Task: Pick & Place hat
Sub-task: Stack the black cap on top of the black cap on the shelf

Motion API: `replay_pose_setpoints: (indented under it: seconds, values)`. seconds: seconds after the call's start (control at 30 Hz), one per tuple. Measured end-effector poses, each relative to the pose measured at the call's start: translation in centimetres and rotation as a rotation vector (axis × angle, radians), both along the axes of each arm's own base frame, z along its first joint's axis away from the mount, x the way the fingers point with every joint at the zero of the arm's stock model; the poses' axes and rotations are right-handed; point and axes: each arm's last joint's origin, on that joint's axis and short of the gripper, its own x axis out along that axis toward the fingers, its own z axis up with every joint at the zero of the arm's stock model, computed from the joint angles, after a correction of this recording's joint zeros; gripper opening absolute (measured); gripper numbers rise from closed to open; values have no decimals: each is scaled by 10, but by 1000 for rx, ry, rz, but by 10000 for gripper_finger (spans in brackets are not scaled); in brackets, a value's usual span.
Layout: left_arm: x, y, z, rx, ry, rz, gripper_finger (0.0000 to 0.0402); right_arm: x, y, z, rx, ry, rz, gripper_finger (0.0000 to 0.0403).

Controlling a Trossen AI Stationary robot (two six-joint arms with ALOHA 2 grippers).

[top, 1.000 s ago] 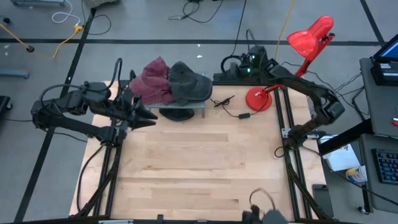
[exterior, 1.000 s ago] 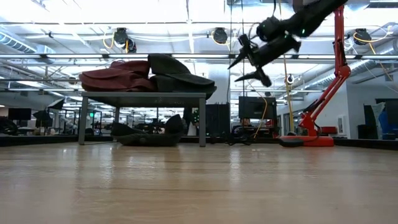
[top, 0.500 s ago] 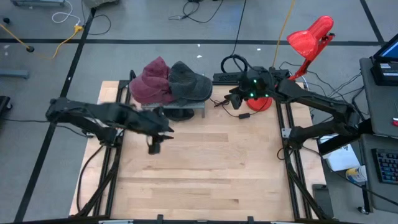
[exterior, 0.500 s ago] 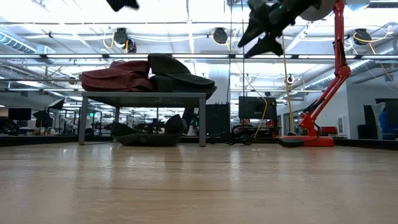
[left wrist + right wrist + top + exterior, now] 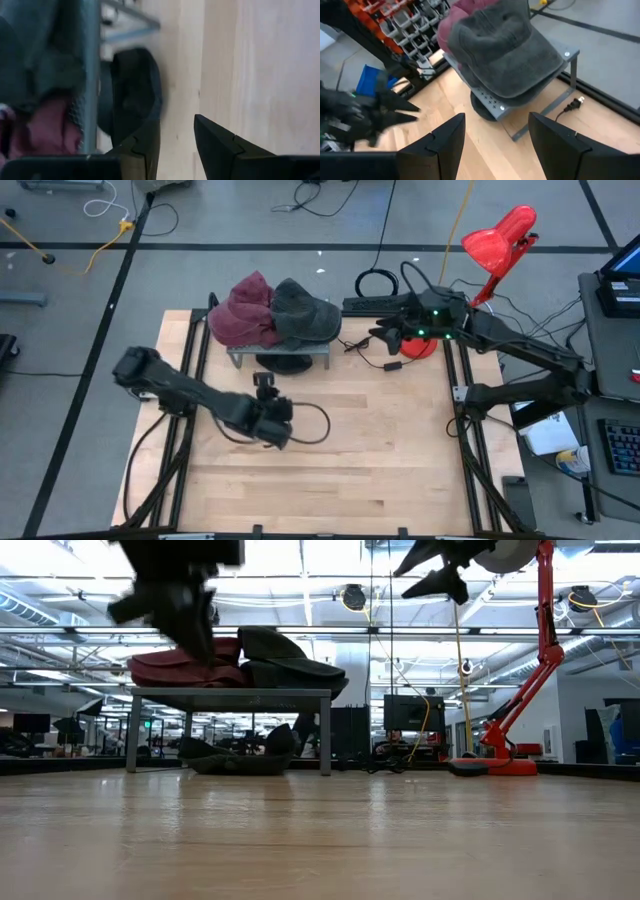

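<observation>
While both arms hang over the wooden table [image 5: 330, 460], neither has hold of anything. At the table's far edge stands a small metal rack [image 5: 290, 352], and on its top lie two hats side by side, touching: a maroon hat [image 5: 243, 312] toward the left arm's side and a grey cap [image 5: 303, 310] toward the right arm's side, its brim reaching toward the red lamp [image 5: 492, 250]. A third, dark hat [image 5: 283, 363] lies on the table under the rack.

Out over the middle of the table, the left gripper [image 5: 266, 392] sits just short of the rack, fingers a narrow gap apart and empty; its wrist view looks past them at the dark hat and the rack's leg. Raised beside the lamp's base, the right gripper [image 5: 380, 337] has its fingers moderately spread and empty; the grey cap lies straight ahead of them. By my reading, the left gripper is nearer the hats, though the right one is better lined up on the grey cap.
</observation>
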Motion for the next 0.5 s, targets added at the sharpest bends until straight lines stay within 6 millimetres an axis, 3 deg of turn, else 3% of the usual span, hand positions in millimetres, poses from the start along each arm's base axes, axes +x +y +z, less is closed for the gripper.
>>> replay_pose_setpoints:
  seconds: [0.17,0.33,0.5]
  values:
    - [18,-6,-50,35,112,83,122,-3,1,7,-65,-34,22,210]
    - [32,-8,-101,-86,273,116,122,-2,1,9,-119,-42,44,210]
    - [29,-6,-122,70,259,227,122,-2,1,10,-181,-32,68,210]
